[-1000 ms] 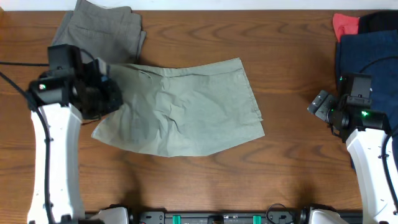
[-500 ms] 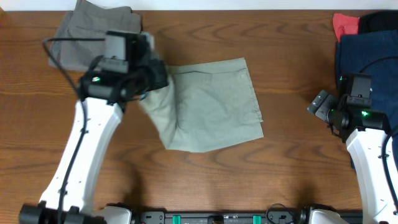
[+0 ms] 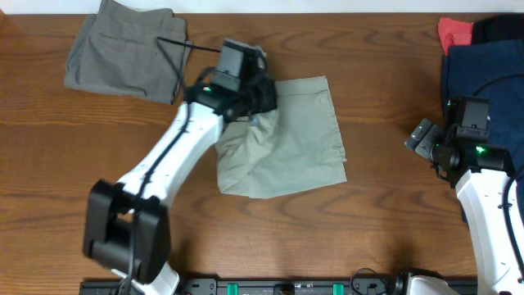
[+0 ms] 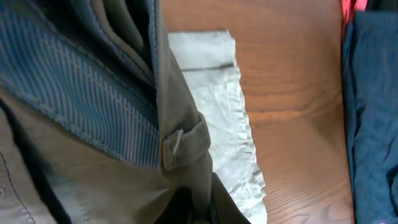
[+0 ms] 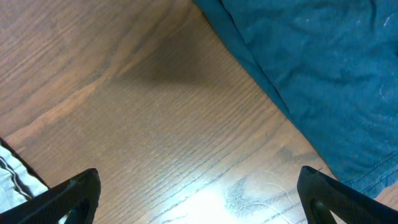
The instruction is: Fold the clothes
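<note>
The pale khaki-green shorts (image 3: 299,139) lie mid-table, their left half lifted and carried over the right half. My left gripper (image 3: 260,100) is shut on the shorts' waistband edge and holds it above the cloth. In the left wrist view the held waistband with a belt loop (image 4: 183,140) and striped lining fills the frame, and the shorts' light hem (image 4: 221,93) lies on the wood below. My right gripper (image 3: 426,139) is open and empty over bare wood at the right, apart from the shorts; its fingertips show in the right wrist view (image 5: 199,193).
Darker grey-olive shorts (image 3: 127,49) lie folded at the back left. A navy blue garment (image 3: 483,65) lies at the right edge, also in the right wrist view (image 5: 323,68), with a red cloth (image 3: 454,31) behind it.
My left gripper has swept from the left side to the right with the shorts' left edge, folding the left half over the right half. The right arm has not moved.
</note>
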{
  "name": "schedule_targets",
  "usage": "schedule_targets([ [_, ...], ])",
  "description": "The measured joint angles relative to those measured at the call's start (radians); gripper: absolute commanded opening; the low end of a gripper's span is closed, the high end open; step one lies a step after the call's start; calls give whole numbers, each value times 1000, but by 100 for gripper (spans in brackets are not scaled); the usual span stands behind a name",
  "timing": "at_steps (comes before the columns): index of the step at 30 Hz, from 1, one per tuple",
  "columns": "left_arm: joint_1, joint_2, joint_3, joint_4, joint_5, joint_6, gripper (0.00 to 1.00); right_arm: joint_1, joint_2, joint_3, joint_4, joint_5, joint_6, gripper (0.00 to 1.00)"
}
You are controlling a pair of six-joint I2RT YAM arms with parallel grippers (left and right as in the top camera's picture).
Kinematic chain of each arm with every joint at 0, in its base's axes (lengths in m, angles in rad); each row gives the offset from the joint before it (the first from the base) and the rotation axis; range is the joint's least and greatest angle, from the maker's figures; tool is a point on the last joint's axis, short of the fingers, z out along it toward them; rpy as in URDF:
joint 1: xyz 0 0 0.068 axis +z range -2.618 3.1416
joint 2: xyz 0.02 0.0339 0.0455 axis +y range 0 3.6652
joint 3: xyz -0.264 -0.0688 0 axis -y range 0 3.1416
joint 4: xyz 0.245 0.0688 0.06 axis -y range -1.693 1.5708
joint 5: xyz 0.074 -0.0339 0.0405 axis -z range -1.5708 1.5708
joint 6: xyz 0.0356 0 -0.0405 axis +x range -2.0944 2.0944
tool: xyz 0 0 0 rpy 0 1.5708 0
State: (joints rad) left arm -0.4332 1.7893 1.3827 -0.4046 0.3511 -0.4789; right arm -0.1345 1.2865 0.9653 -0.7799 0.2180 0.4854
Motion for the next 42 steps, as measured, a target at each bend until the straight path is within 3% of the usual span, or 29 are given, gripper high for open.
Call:
schedule_targets([
  [9, -89, 23, 0, 45, 1, -16, 6, 0, 0, 0, 0, 0, 0, 99],
  [23, -98, -82, 0, 59, 0, -19, 6, 0, 0, 0, 0, 0, 0, 99],
  [31, -161, -58, 0, 62, -42, -17, 6, 0, 0, 0, 0, 0, 0, 99],
  [37, -155, -53, 3, -59, -117, -11, 6, 0, 0, 0, 0, 0, 0, 99],
  [42, -48, -56, 5, -230, -148, 14, 6, 0, 0, 0, 0, 0, 0, 99],
])
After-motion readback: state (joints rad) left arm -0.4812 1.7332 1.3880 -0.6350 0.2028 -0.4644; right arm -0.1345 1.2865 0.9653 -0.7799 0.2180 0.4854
